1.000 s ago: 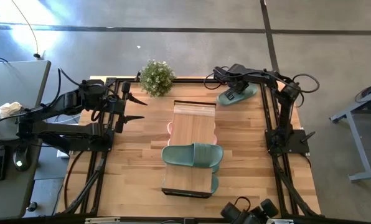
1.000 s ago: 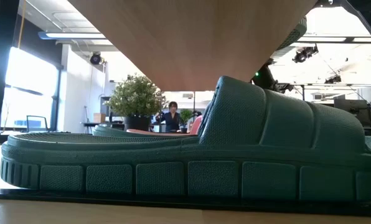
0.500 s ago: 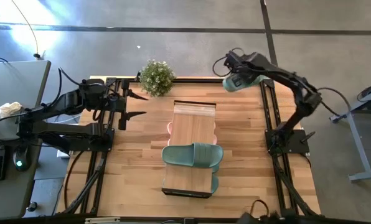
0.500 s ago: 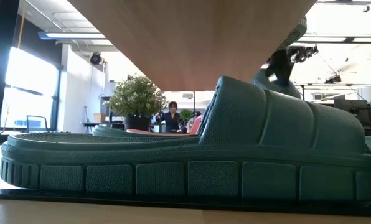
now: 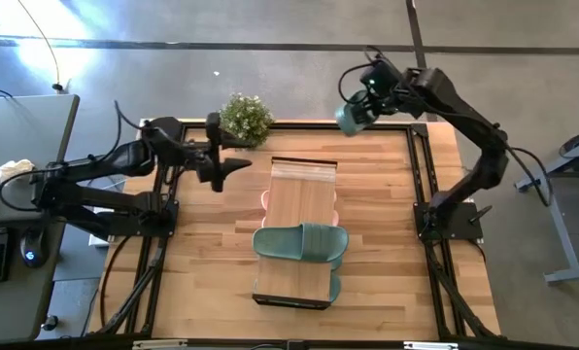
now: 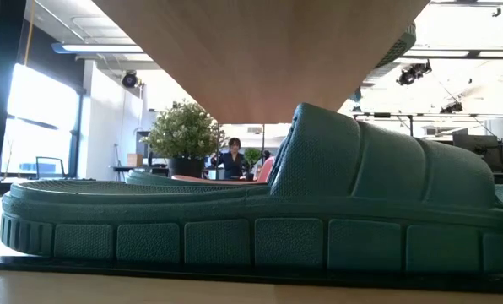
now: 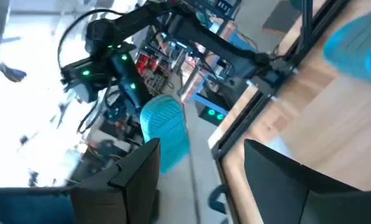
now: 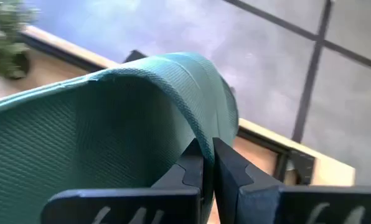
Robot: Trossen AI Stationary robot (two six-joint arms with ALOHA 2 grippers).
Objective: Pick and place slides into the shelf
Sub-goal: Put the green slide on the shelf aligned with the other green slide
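R gripper (image 5: 359, 109) + slide (image 5: 349, 119) now higher

The shelf's (image 5: 299, 209) plank top hides most of the pink slides (image 5: 264, 200) beneath.

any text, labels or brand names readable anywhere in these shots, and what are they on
None can be read.
The green slide on the shelf: only moulded texture, no lettering.
The slide in the right gripper: plain ribbing.
Coloured boxes in the left wrist view: too blurred to read.
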